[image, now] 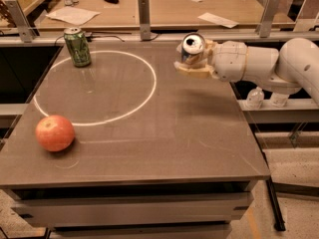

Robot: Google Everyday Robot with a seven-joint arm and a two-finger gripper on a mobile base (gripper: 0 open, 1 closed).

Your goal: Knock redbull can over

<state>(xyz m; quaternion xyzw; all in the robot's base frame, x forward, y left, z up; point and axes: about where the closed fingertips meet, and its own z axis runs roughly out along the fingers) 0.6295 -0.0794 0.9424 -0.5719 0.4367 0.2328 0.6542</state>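
The redbull can (193, 47) is at the table's far right, tilted so its shiny silver top faces the camera, with only a little of its blue body showing. My gripper (192, 63) reaches in from the right on the white arm (259, 63). Its beige fingers (191, 71) are closed around the can's body and hold it tipped, its base hidden behind them. The can no longer touches the table (164, 133).
A wider green can (77, 46) stands upright at the far left, on the white circle line (149, 91). A red apple (55, 132) lies near the front left. A bench with papers (214, 20) and metal posts runs behind the table.
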